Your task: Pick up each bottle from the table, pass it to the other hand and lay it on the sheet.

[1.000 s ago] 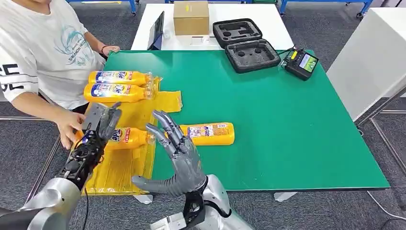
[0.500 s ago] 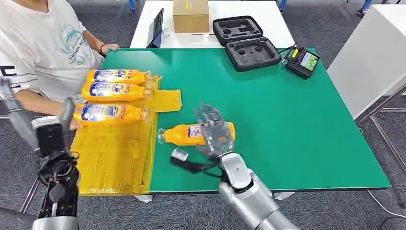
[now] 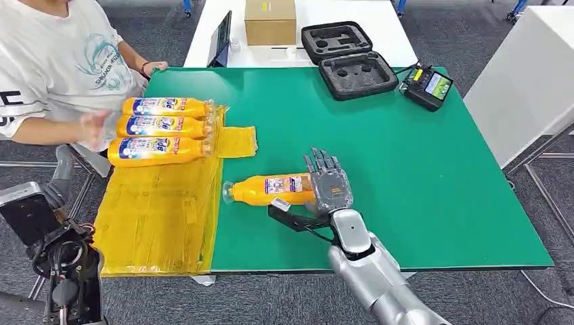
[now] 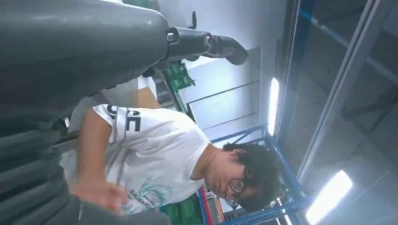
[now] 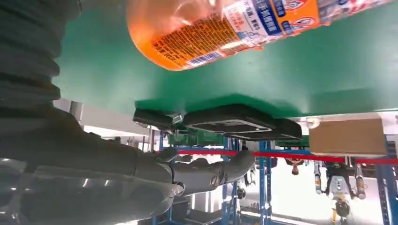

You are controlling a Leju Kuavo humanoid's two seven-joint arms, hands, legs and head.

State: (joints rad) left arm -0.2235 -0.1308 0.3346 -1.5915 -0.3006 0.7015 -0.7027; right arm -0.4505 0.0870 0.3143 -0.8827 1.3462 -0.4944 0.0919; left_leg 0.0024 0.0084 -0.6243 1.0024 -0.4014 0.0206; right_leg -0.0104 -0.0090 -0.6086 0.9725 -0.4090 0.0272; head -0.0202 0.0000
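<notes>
My right hand [image 3: 329, 189] lies over the base end of the orange bottle [image 3: 274, 189] with its fingers spread and its thumb low on the near side; it has not closed on the bottle. The bottle lies on its side on the green tabletop [image 3: 406, 176], its cap pointing away from my hand toward the yellow sheet [image 3: 162, 217]. From the right wrist view the bottle's label [image 5: 263, 23] sits close above the thumb [image 5: 206, 171], with green surface between them.

Beyond the cap, just past the sheet's edge, three more bottles [image 3: 159, 126] lie side by side on the far part of the sheet. A person [image 3: 54, 68] in a white shirt is at that corner, one hand [image 3: 98, 125] blurred beside those bottles.

My left hand [image 4: 56, 61] is off the tabletop's near-left corner, holding nothing, fingers extended. Far beyond my right hand stand a black foam case [image 3: 348, 61], a cardboard box [image 3: 269, 22] and a controller [image 3: 426, 87].
</notes>
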